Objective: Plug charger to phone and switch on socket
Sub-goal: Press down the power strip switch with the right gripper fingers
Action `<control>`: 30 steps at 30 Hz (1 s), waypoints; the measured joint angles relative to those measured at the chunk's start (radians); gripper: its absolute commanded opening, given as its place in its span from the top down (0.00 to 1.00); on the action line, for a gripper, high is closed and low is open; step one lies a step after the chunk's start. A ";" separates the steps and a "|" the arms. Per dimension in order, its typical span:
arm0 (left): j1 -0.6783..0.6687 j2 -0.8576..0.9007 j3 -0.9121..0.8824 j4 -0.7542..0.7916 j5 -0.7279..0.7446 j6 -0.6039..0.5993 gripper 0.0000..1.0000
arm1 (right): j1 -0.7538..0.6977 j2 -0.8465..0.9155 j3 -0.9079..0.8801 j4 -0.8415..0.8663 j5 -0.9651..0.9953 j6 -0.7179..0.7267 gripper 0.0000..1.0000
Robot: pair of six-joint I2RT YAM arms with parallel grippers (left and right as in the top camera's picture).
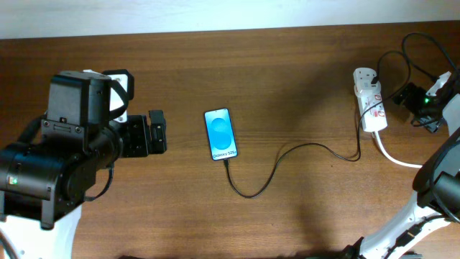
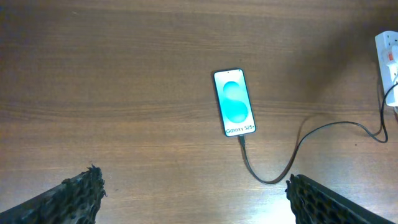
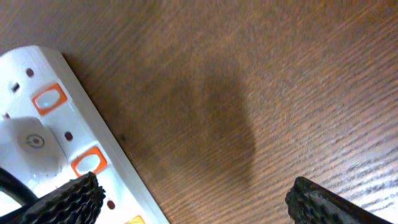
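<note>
The phone [image 1: 220,134] lies flat mid-table with its blue screen lit; it also shows in the left wrist view [image 2: 234,102]. The charger's thin black cable [image 1: 287,155] runs from the phone's bottom edge in a loop to the white socket [image 1: 369,99] at the far right, and also shows in the left wrist view [image 2: 273,177]. My left gripper [image 1: 157,133] is open and empty, left of the phone [image 2: 196,196]. My right gripper [image 1: 402,99] is open, just right of the socket. In the right wrist view [image 3: 193,199] one finger overlaps the socket's [image 3: 50,130] edge.
The socket's thick white cord [image 1: 394,156] curves off to the right edge. Orange-framed switches [image 3: 48,99] show on the socket face. The socket's end shows at the right edge of the left wrist view [image 2: 388,56]. The wooden table [image 1: 302,79] runs to a pale back edge.
</note>
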 measured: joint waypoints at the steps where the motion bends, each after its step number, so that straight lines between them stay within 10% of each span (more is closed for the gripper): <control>1: 0.000 0.000 0.000 0.000 0.000 0.000 0.00 | 0.000 0.000 0.000 0.021 -0.003 -0.001 0.02; 30: 0.000 0.000 0.000 0.000 0.000 0.000 0.01 | 0.072 0.063 0.000 0.071 0.014 -0.048 0.01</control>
